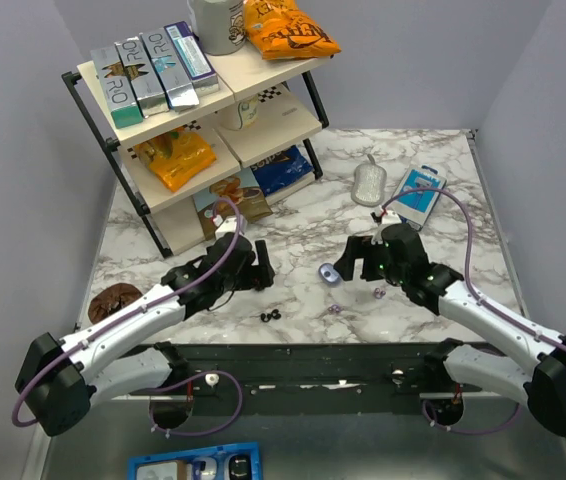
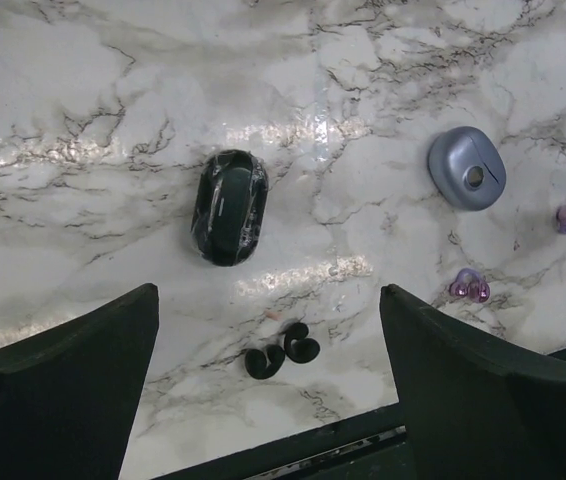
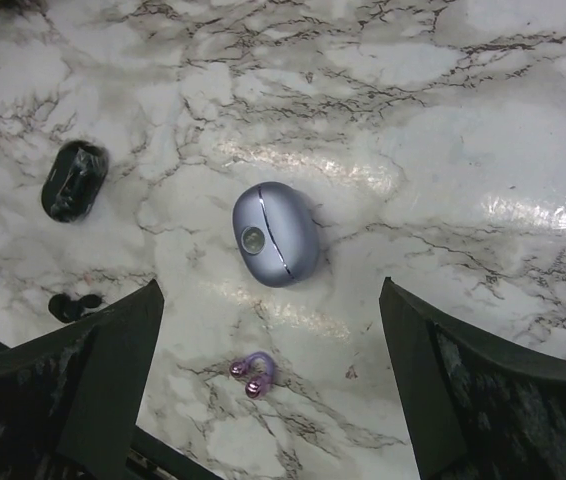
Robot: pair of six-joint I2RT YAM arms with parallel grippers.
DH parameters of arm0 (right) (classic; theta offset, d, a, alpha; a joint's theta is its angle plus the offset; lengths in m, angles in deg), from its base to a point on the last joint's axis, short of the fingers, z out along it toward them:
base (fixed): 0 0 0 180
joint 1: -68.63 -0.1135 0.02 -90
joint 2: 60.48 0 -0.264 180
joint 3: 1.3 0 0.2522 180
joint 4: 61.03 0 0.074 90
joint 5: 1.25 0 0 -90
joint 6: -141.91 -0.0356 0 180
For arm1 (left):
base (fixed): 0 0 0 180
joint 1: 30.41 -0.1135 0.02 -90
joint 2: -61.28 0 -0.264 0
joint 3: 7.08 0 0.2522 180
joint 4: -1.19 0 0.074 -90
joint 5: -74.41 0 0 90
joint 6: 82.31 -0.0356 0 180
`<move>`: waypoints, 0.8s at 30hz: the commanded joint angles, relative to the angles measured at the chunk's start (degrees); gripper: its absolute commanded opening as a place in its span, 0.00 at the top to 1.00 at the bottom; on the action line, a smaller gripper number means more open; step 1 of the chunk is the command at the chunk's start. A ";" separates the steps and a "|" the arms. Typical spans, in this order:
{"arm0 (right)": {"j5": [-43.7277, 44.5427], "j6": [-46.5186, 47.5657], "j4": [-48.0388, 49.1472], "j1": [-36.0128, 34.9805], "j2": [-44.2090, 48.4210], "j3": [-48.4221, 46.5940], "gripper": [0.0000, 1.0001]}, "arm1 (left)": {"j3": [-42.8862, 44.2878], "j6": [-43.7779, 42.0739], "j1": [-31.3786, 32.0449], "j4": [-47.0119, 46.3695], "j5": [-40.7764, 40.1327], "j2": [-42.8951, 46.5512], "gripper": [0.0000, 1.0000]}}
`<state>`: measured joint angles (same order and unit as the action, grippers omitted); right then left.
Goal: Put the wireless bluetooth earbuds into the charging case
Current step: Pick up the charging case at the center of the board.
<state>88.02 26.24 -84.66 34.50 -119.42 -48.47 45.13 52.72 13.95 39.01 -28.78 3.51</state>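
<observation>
Top: I see black earbuds (image 1: 270,316) loose on table (image 1: 293,225), both arms stretched low. Left wrist: black charging case (image 2: 229,207) closed, earbuds outside near it; left hand (image 2: 268,290) wide open, empty. Right wrist: right hand (image 3: 270,285) likewise, above closed blue case (image 3: 275,247).

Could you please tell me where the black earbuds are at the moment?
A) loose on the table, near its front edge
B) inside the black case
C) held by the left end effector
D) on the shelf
A: the black earbuds lie side by side on the table, nearer its front edge than the black case.
</observation>
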 commanded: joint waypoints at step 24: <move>14.09 -11.33 -13.77 -0.15 12.26 -2.63 0.00 | 24.18 -28.50 11.54 -0.77 3.43 -31.42 0.01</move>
<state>98.68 17.15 -94.76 34.50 -111.97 -52.08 62.93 31.41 25.38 34.48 -25.48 -22.74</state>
